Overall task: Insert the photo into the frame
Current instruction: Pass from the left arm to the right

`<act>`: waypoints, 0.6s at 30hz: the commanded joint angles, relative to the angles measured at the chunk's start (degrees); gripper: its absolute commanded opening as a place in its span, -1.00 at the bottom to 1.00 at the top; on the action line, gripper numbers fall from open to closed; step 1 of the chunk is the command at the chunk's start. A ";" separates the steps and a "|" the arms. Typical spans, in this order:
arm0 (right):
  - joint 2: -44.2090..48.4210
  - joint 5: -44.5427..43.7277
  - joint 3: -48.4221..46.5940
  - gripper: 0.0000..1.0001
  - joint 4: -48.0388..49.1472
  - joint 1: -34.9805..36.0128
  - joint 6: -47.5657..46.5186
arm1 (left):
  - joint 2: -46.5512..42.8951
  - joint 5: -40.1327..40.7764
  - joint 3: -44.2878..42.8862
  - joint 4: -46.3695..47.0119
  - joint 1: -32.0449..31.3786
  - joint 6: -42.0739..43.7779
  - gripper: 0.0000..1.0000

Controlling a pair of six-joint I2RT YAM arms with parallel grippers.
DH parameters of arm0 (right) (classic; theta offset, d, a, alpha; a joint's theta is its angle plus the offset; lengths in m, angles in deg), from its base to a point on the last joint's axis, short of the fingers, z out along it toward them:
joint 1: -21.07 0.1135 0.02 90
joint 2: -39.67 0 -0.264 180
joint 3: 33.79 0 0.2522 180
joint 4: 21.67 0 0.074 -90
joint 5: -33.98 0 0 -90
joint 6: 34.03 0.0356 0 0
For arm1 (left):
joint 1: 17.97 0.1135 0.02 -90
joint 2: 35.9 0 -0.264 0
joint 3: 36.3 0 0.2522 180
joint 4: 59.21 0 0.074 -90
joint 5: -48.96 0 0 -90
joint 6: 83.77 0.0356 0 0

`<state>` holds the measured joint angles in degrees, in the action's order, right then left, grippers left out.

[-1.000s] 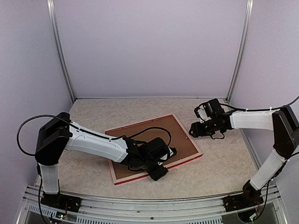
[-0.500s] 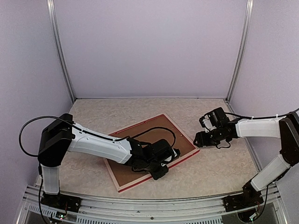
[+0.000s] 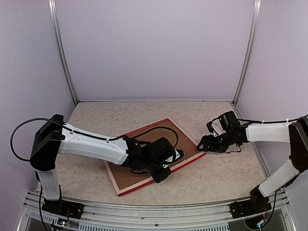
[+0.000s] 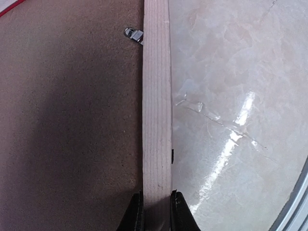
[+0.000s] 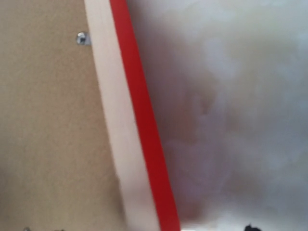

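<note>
The left arm (image 3: 91, 147) and right arm (image 3: 267, 131) are long white tubes with chunky black joints. A thin black cable (image 3: 19, 139) loops off the left one. The left gripper (image 3: 162, 173) and right gripper (image 3: 202, 144) are black.

Pale marbled tabletop (image 3: 226, 178), lilac walls (image 3: 154, 48), brown backing board (image 4: 62, 120) with a small metal clip (image 4: 134, 33).

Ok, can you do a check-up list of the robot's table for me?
Surface: table, beige, marbled and glossy.
Job's things: frame lies face down, brown back up; photo, nothing seen.
Clutter: nothing seen.
Grippers: left gripper pinches the frame's wooden edge; right gripper sits at the frame's right corner, jaws unclear.
Cables: black cable loops above the frame's back.
Surroundings: lilac walls, metal posts.
</note>
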<state>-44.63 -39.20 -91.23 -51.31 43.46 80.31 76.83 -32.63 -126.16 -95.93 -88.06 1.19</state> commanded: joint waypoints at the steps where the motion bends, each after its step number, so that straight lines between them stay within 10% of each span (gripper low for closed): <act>1: -1.36 9.14 1.47 0.60 3.91 -2.26 2.83 | -8.41 -0.66 -0.11 2.35 0.34 1.14 -1.00; 9: -3.42 21.97 4.75 0.48 15.41 -3.70 10.45 | -9.88 -0.71 0.45 3.16 0.43 1.38 -1.00; 18: -3.09 25.99 8.44 -0.16 24.67 -4.40 18.69 | -7.95 1.68 3.29 4.90 0.43 -0.76 -1.00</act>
<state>-47.95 -16.27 -84.37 -31.99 39.87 94.45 69.53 -34.78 -123.25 -95.49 -87.71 0.84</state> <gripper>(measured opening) 0.501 0.116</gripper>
